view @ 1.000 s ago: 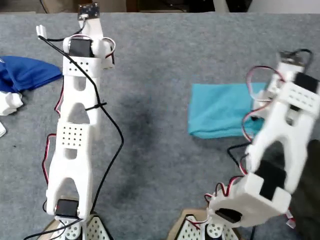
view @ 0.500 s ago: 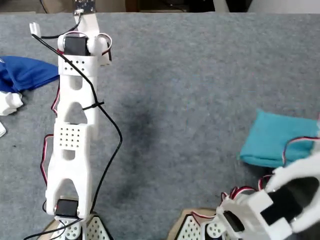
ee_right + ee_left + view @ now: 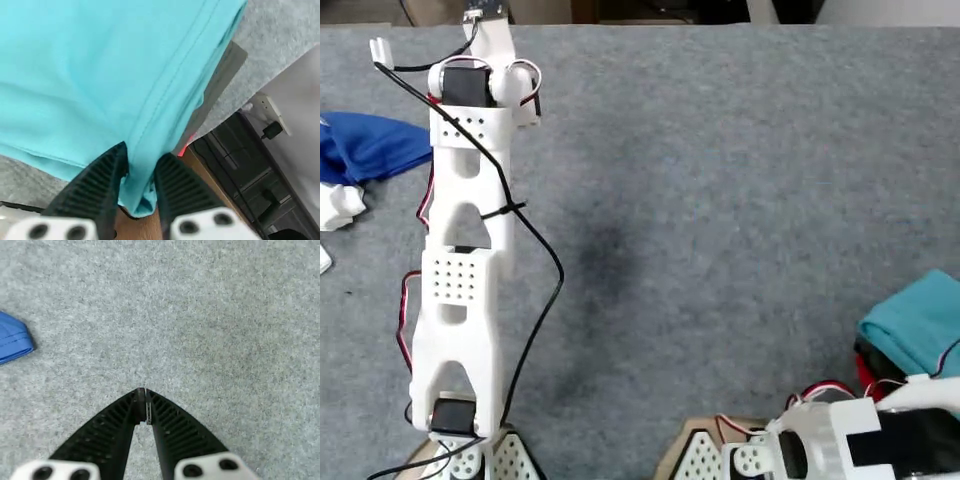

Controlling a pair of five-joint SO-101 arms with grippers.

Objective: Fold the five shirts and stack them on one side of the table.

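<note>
At the right edge of the gray table [image 3: 720, 180], the folded teal shirt [image 3: 912, 325] is seen. It is held by the right gripper [image 3: 138, 167] — the cloth is squeezed between the two black fingers. The left gripper [image 3: 143, 407] is held over bare table, its fingers pressed together on nothing. A blue shirt [image 3: 372, 145] is bunched up at the left edge — well apart from the teal one.

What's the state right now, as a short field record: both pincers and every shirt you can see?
left pincer: shut, empty, above the bare grey table
right pincer: shut on the teal shirt
teal shirt: at the table's right side, by the right arm's base
blue shirt: bunched, at the table's left side
</note>
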